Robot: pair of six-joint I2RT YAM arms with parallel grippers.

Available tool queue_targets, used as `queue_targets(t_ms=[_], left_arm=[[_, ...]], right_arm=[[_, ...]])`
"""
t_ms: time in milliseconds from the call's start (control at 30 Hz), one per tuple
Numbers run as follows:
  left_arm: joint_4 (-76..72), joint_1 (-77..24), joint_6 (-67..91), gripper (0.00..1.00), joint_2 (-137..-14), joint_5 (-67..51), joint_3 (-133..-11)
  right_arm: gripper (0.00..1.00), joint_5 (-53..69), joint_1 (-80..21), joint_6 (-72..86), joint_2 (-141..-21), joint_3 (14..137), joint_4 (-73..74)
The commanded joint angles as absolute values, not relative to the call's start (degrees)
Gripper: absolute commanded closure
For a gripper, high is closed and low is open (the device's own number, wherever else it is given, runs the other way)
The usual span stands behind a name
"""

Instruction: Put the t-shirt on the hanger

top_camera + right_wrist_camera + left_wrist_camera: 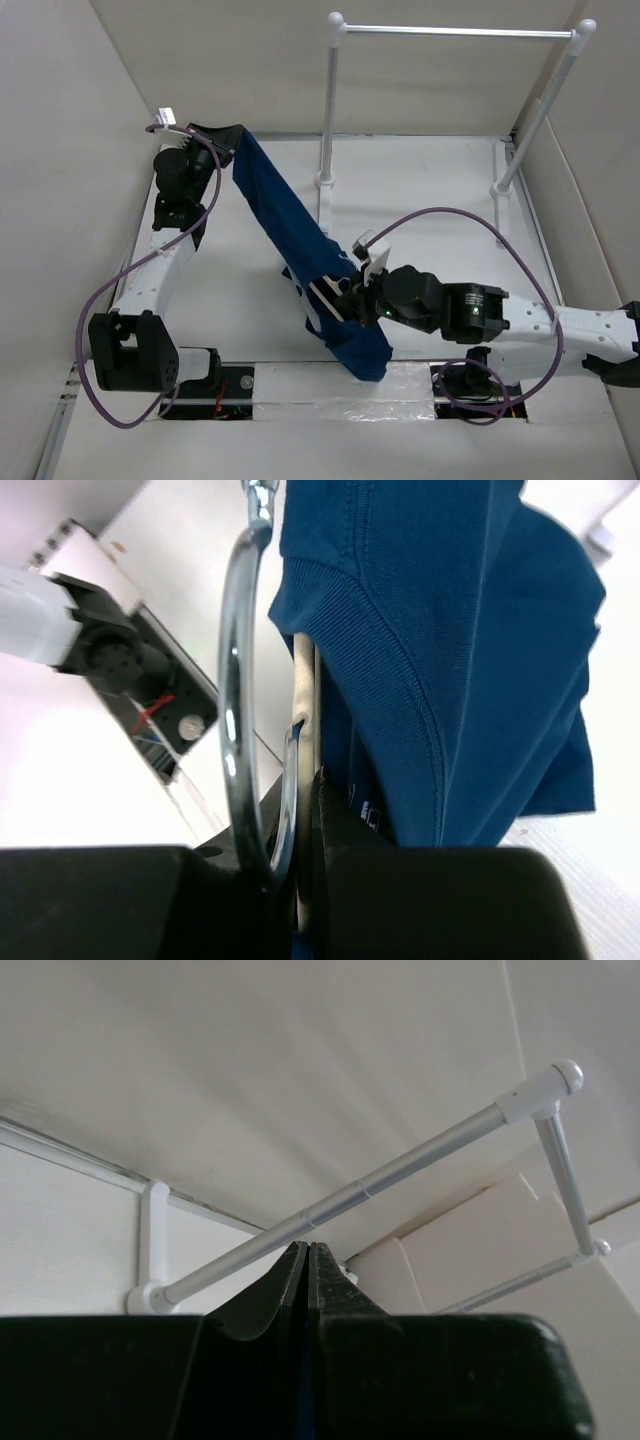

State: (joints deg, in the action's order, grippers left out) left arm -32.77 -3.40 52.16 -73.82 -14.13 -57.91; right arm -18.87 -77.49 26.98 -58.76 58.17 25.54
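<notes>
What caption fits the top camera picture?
Left gripper holds the t-shirt; right gripper grips the hanger against it.

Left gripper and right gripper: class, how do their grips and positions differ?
The left gripper pinches only the t-shirt, at its far end; the right gripper clamps the hanger near its hook. The left sits far back on the left; the right nearer the front, centre. Both are shut.

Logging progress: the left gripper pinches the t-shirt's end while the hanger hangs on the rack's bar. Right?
No: the hanger sits in the right gripper, not on the rack's bar, as the right wrist view shows. The left gripper does pinch the t-shirt.
</notes>
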Motion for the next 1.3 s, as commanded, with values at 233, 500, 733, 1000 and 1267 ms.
queue_targets(t_ms=[233, 500, 733, 1000, 1267], left_arm=[[-22.52, -8.52, 39.83, 0.82, -71.29, -5.99, -65.66], [-24.26, -9.84, 40.78, 0.51, -51.19, -2.18, -53.88], [-23.73, -9.84, 42.1, 0.62, -41.93, -15.89, -52.02], [-21.44, -9.84, 42.27, 0.59, -41.04, -29.25, -51.77], [-24.6, -9.84, 42.79, 0.54, -45.7, -30.41, -51.59]], right_arm=[[1.0, -20.83, -79.63, 23.12, -56.24, 68.9, 31.28], [1.0, -25.24, -74.73, 18.55, -61.06, 79.96, 38.75], [1.0, -30.58, -71.37, 10.56, -70.19, 108.52, 50.58], [1.0, -30.43, -69.53, 11.51, -74.28, 102.87, 47.48], [1.0, -28.12, -64.87, 14.59, -64.61, 89.13, 39.81]])
